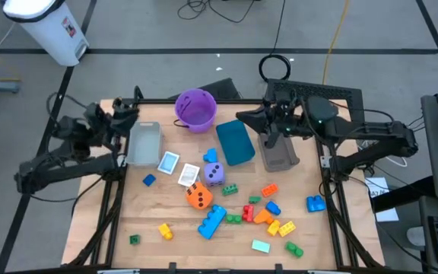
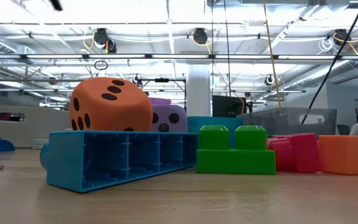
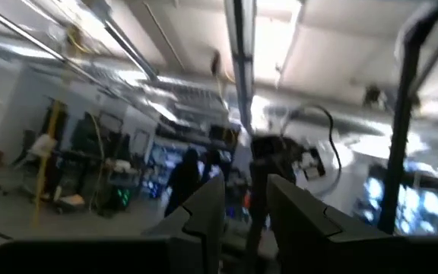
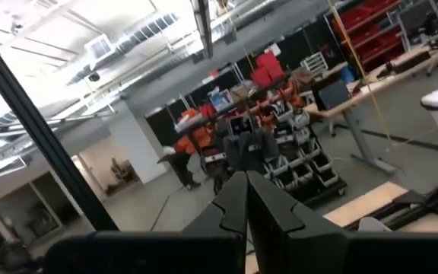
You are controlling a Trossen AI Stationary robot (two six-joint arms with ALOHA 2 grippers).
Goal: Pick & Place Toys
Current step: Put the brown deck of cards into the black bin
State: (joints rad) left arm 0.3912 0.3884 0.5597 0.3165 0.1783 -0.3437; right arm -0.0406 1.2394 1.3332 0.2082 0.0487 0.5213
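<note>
Toys lie spread over the wooden table: an orange die point(image 1: 198, 196), a purple die point(image 1: 214, 174), a long blue brick point(image 1: 211, 221), two picture cards point(image 1: 169, 161), a blue brick point(image 1: 315, 202) and a cluster of small bricks point(image 1: 268, 213). The low view shows the orange die point(image 2: 110, 102) behind the blue brick point(image 2: 120, 155), next to a green brick point(image 2: 235, 150). My left gripper point(image 1: 131, 106) is raised at the far left, slightly open and empty. My right gripper point(image 1: 242, 118) is raised at the far right, above the bins, shut and empty.
A purple bucket point(image 1: 195, 108) stands at the far edge. A clear bin point(image 1: 144, 143), a teal bin point(image 1: 235, 142) and a grey bin point(image 1: 280, 152) stand in a row behind the toys. A yellow brick point(image 1: 165, 230) and a green one point(image 1: 134, 240) lie near the front left.
</note>
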